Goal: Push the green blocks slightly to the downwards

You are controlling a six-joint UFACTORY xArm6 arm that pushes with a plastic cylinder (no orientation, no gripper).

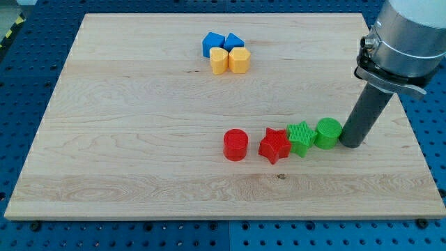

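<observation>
Rod tip beside the green blocks on the wooden counter

Camera view: my tip (350, 145) rests on the counter (139, 139) just at the view's right of the green cylinder (328, 132), touching or nearly so. The green star (300, 137) sits against that cylinder's left side, with the red star (274, 146) touching it further left and the red cylinder (235, 145) a little apart. Near the view's top, two blue blocks (212, 43) (234, 42) and two yellow blocks (219, 61) (239, 60) huddle together. There is no claw on this arm, only the rod.
</observation>
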